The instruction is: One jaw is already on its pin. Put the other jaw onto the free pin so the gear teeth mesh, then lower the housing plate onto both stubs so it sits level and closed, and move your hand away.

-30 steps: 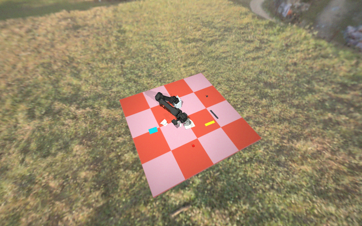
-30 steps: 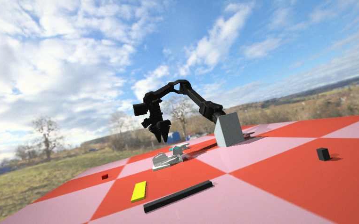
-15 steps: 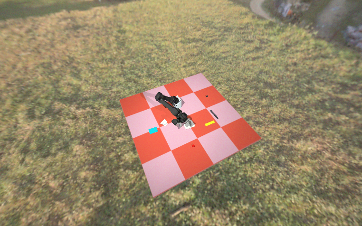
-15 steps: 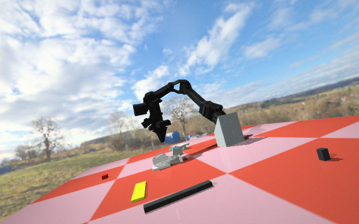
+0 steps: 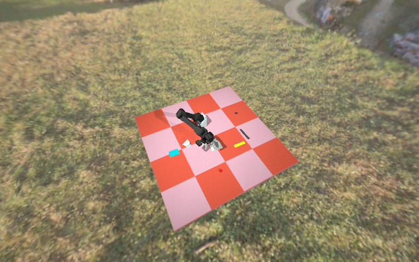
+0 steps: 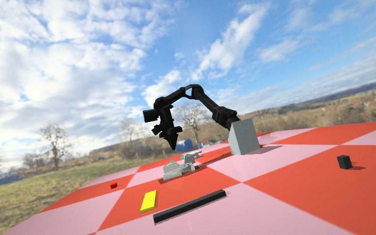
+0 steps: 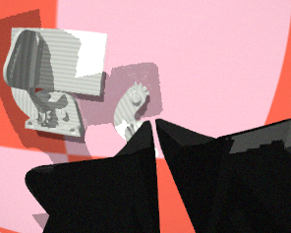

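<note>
My gripper (image 6: 173, 148) (image 7: 152, 125) is shut and empty, its fingertips nearly together, high above the mat. The pale grey base (image 5: 215, 148) (image 6: 171, 175) (image 7: 90, 54) stands on the mat, left of the fingertips in the wrist view. A jaw with teeth (image 7: 50, 100) sits at its lower end; its exact fit on the pin is unclear. The loose curved jaw (image 5: 205, 146) (image 7: 124, 109) lies beside the base, just beyond the fingertips in the wrist view, its lower end hidden by a finger. The small white housing plate (image 5: 186, 142) lies apart; the wrist view does not show it.
A cyan pad (image 5: 174, 152) lies beyond the housing plate. A yellow block (image 5: 239, 144) (image 6: 148, 201) and a long dark bar (image 5: 244, 134) (image 6: 189, 206) lie on the base's other side. A red cube (image 5: 220, 170) (image 6: 113, 185) and a black block (image 5: 236, 113) (image 6: 344, 162) stand farther off.
</note>
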Robot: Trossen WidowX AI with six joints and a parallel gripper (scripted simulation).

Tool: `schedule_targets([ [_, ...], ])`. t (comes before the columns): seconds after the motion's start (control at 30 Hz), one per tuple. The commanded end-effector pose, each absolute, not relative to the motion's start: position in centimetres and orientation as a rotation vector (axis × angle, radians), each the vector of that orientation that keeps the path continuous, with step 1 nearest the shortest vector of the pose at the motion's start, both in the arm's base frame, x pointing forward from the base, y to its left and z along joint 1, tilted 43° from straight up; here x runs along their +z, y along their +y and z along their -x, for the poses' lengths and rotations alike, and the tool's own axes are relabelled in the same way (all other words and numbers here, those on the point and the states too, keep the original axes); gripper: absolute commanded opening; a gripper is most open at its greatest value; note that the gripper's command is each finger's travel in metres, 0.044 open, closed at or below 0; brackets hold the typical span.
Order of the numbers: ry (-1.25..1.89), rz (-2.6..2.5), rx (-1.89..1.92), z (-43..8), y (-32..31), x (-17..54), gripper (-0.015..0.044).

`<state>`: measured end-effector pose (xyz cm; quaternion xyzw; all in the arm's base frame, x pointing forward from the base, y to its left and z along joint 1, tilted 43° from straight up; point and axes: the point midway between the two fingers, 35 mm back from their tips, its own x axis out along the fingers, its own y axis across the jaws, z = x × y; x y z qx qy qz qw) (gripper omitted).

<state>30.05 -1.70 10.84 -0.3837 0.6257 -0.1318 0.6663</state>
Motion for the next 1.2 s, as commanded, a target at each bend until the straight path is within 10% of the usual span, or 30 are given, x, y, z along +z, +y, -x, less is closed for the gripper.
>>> schedule_targets([
  [0.0,1.409,0.855,-0.307,-30.0,-1.7,10.8,0.0079],
  [0.47,1.328,0.624,-0.493,-29.5,-1.6,10.8,0.0440],
  [1.17,1.175,0.269,-0.752,-28.7,-1.6,10.8,0.0440],
])
